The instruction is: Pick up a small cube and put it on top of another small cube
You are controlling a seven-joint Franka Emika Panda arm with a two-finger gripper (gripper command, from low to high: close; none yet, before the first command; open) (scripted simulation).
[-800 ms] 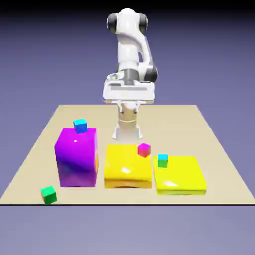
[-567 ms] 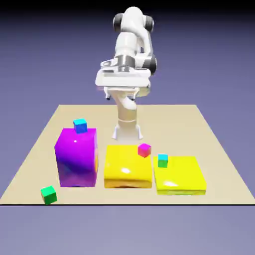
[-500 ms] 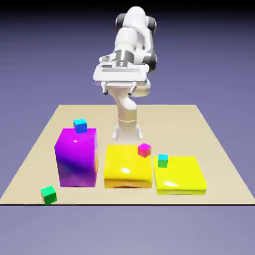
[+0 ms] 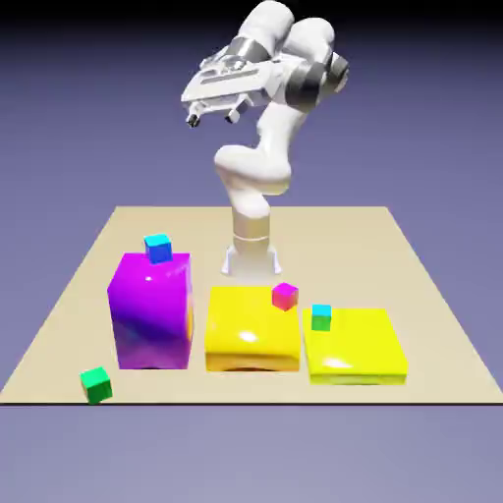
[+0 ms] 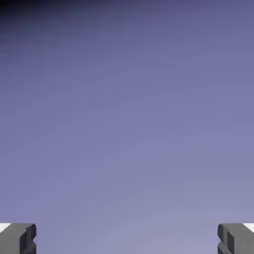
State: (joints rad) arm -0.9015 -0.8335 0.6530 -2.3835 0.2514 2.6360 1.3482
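Four tiny cubes and three big blocks sat on the tan table while the white arm was reared up high above its far edge. The gripper hung well above everything, tilted toward the exterior view's left, with its jaws spread wide and nothing between them; in the hand view the two grey fingertips stood at the opposite bottom corners with only the blue-violet backdrop between them. The small green cube lay on the bare table near the front edge at the exterior view's left, just in front of and slightly left of the tall purple block, apart from it. The cyan-topped cube with blue sides rested on the purple block's top at its rear edge. To the right of the purple block stood a yellow block, with a tiny magenta cube on its back right corner. Further right lay a flatter yellow block, close beside the first, carrying a tiny cyan cube with a green side at its back left corner. The green cube and the cyan-topped cube were well apart, separated by the purple block's height.
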